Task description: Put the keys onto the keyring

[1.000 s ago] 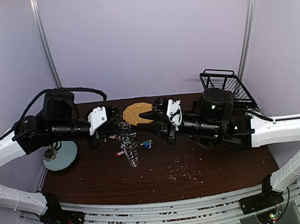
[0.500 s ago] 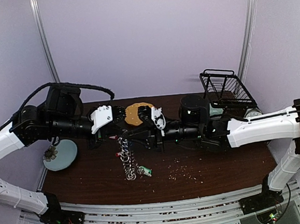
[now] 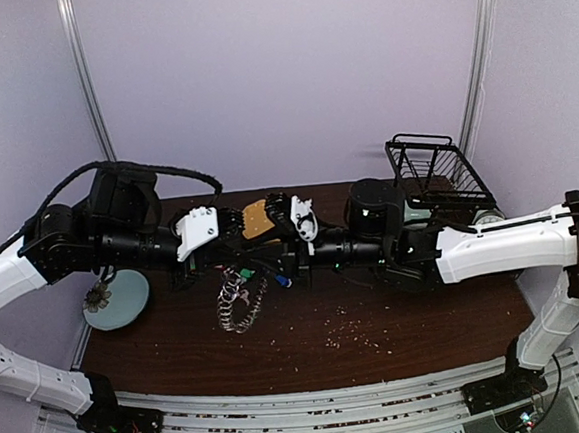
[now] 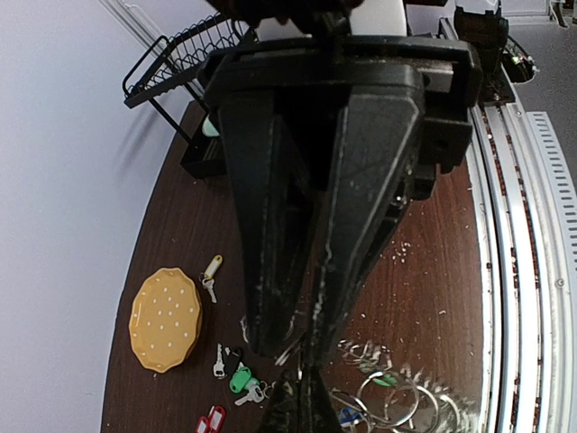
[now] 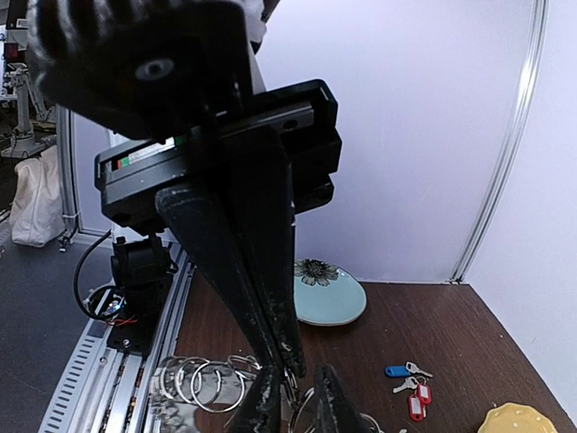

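Note:
The keyring (image 3: pixel 238 306) is a bunch of silver wire loops that hangs between both grippers above the table. My left gripper (image 3: pixel 233 233) is shut on its wire; in the left wrist view the gripper (image 4: pixel 302 354) pinches thin wire with loops (image 4: pixel 397 397) beyond it. My right gripper (image 3: pixel 271 230) meets it tip to tip. In the right wrist view that gripper (image 5: pixel 293 368) is shut on the wire, with loops (image 5: pixel 194 383) at the left. Loose keys lie on the table: a yellow tag (image 4: pixel 212 267), a green tag (image 4: pixel 239 379), red tags (image 4: pixel 209 422) and a blue tag (image 5: pixel 397 370).
A yellow-orange round plate (image 4: pixel 165 317) lies at the back of the table behind the grippers. A pale blue flowered plate (image 3: pixel 115 298) sits at the left edge. A black wire basket (image 3: pixel 436 170) stands at the back right. Crumbs (image 3: pixel 353 327) are scattered right of centre.
The right gripper moved left to meet the left gripper. The keyring, which hung down in a long straight strand, is now drawn up into a shorter bunched loop.

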Robot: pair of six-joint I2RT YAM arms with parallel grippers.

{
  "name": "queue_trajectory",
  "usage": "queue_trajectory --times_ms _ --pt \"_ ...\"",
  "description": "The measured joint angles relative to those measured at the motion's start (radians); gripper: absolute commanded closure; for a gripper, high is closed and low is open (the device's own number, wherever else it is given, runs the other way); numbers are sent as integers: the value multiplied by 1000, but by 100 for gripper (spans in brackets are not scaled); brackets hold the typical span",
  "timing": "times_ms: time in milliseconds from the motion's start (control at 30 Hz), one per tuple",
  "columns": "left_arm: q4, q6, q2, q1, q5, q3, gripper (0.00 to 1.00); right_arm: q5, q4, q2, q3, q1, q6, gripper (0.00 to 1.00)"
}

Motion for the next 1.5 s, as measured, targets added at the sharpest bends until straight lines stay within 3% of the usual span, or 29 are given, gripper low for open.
queue_trajectory --times_ms 633,867,1100,1200,1333,1500 --pt "-10 7 -1 0 -6 -2 100 28 -43 21 10 2 -31 87" --pt "-15 8 -1 3 -8 -2 100 34 -88 21 31 17 -81 100" --pt "-14 8 -7 3 -4 -14 100 48 -101 21 31 19 -92 100" --pt "5 -2 -14 3 -3 -28 63 50 -84 18 18 18 -77 100" --pt "108 -57 -20 11 0 -48 45 79 -68 -19 -52 -2 -45 100" --pt "202 -175 -23 120 28 -64 39 145 -95 -132 -167 -48 -28 100"
